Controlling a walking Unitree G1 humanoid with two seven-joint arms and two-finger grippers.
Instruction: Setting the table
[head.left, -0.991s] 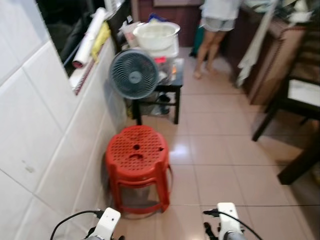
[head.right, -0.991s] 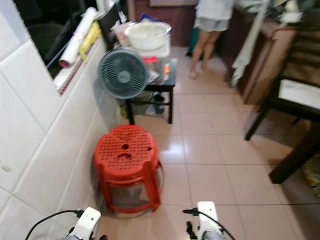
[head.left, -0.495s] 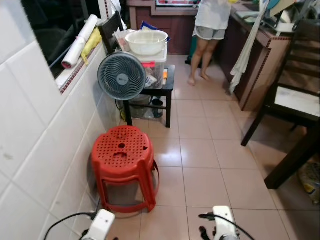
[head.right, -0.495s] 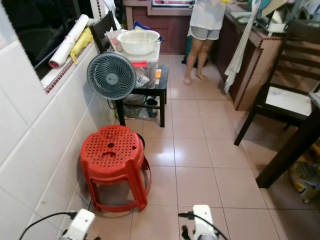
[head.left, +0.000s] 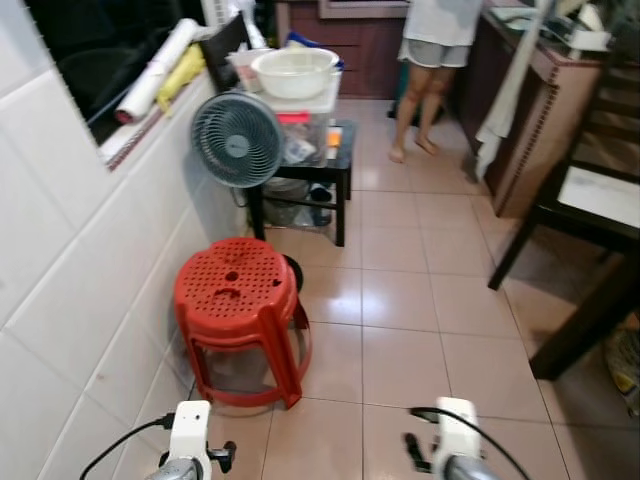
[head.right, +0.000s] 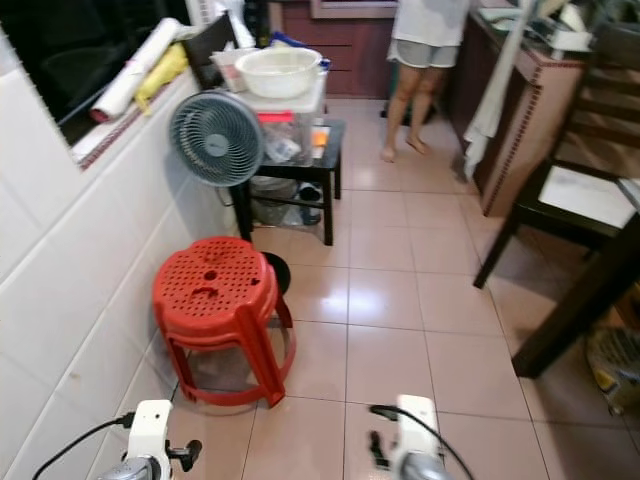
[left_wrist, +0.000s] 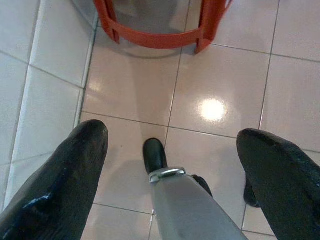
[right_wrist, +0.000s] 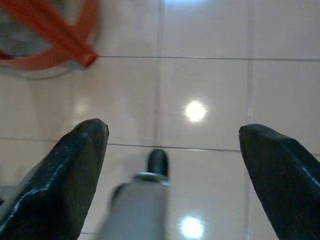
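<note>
Both arms hang low at the bottom of the eye views, the left arm (head.left: 190, 442) near the tiled wall and the right arm (head.left: 450, 448) over the floor. In the left wrist view my left gripper (left_wrist: 172, 135) is open, with floor tiles and my own foot between its fingers (left_wrist: 75, 165). My right gripper (right_wrist: 172, 132) is likewise open over bare tiles. A dark wooden dining table's leg (head.left: 585, 320) and a dark chair (head.left: 590, 195) stand at the right. A white bowl (head.left: 294, 72) rests on a clear box on a small black side table (head.left: 342, 165) ahead.
A red plastic stool (head.left: 238, 300) stands by the white tiled wall (head.left: 70, 260) on my left. A grey fan (head.left: 236, 140) sits in front of the side table. A person (head.left: 435, 50) stands far ahead beside a brown counter (head.left: 515, 120). Open tile floor (head.left: 410, 300) runs down the middle.
The whole picture has shifted and swayed, so the camera has moved. The stool, fan and side table keep their places. Both arms still hang low.
</note>
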